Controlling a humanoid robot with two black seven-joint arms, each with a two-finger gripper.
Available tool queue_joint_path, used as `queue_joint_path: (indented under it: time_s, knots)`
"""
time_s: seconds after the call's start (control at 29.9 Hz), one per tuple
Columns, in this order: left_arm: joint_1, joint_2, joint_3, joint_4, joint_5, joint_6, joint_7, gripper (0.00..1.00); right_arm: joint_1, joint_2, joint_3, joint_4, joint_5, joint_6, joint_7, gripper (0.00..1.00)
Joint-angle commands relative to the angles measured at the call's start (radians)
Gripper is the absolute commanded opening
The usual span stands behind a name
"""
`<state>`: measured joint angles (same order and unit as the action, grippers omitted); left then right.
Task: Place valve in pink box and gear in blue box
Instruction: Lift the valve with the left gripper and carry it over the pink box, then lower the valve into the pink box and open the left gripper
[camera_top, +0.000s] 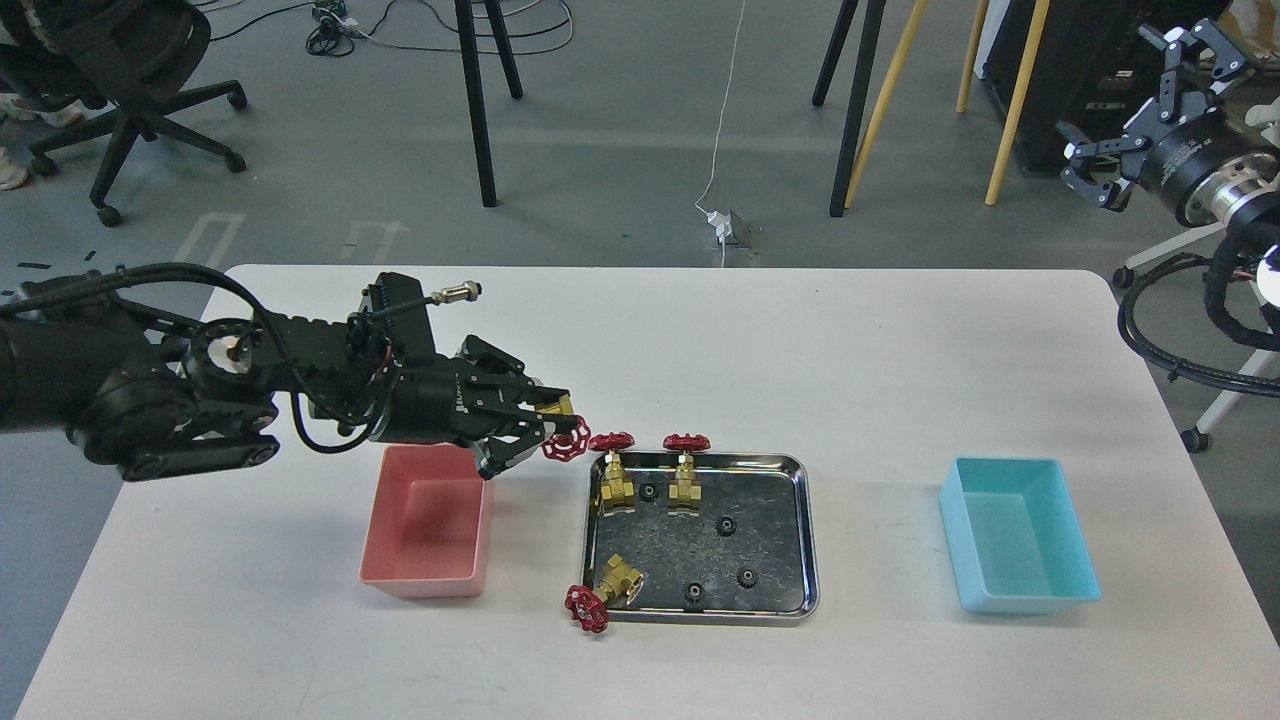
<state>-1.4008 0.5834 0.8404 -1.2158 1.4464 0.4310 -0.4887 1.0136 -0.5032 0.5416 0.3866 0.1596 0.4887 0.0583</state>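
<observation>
A white bench (700, 660) is standing on a grey floor, with chair and stand legs behind it. Nearest on it are lying the pink box (425, 525), the steel tray (800, 600) and the blue box (1020, 545), well apart in a row. One valve is lying tipped over the tray's near-left rim, two are lying at its far edge, and small black gears (727, 524) are lying scattered between them.

Just above the pink box's far-right corner, the left hand (545, 425) is gripping the valve (562, 432), its long axis tilted steeply, red handwheel at the near, lower end. I judge the step is carrying it over the pink box: the hand should be drawing back left until centred, lowering, then opening.

Farthest, the right hand (1150, 95) is hovering off the bench, fingers spread, holding nothing.
</observation>
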Motion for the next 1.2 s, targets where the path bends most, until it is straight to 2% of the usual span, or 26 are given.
queue_joint_path:
  time_s: [0.0, 0.13, 0.23, 0.37, 0.6, 0.8, 0.87, 1.0, 1.17]
  knots:
    - [-0.004, 0.133, 0.000, -0.082, 0.043, 0.000, 0.000, 0.16, 0.002, 0.000, 0.000, 0.000, 0.000, 0.000, 0.000, 1.00]
    - [0.016, 0.228, 0.000, -0.109, 0.118, 0.002, 0.000, 0.16, 0.000, 0.002, 0.000, 0.000, 0.000, 0.000, 0.000, 1.00]
    - [0.055, 0.253, -0.003, -0.111, 0.138, 0.002, 0.000, 0.17, -0.004, 0.002, 0.000, 0.000, 0.000, 0.000, 0.000, 1.00]
    - [0.100, 0.246, -0.021, -0.100, 0.141, 0.002, 0.000, 0.17, -0.004, 0.005, 0.000, 0.000, 0.000, 0.000, 0.000, 1.00]
    - [0.195, 0.174, -0.069, 0.002, 0.140, 0.000, 0.000, 0.17, -0.006, 0.002, -0.002, 0.000, 0.000, 0.000, -0.002, 1.00]
    - [0.206, 0.170, -0.067, 0.033, 0.141, -0.002, 0.000, 0.20, -0.007, -0.002, -0.003, 0.000, 0.000, 0.000, -0.002, 1.00]
    - [0.206, 0.170, -0.069, 0.032, 0.140, 0.000, 0.000, 0.24, -0.009, -0.002, -0.003, 0.000, 0.000, 0.000, -0.002, 1.00]
    - [0.204, 0.171, -0.069, 0.024, 0.129, 0.000, 0.000, 0.48, -0.010, 0.000, -0.003, 0.000, 0.000, 0.000, -0.002, 1.00]
    - [0.206, 0.174, -0.069, 0.024, 0.123, -0.002, 0.000, 0.66, -0.009, 0.000, -0.003, 0.000, 0.000, 0.000, -0.002, 1.00]
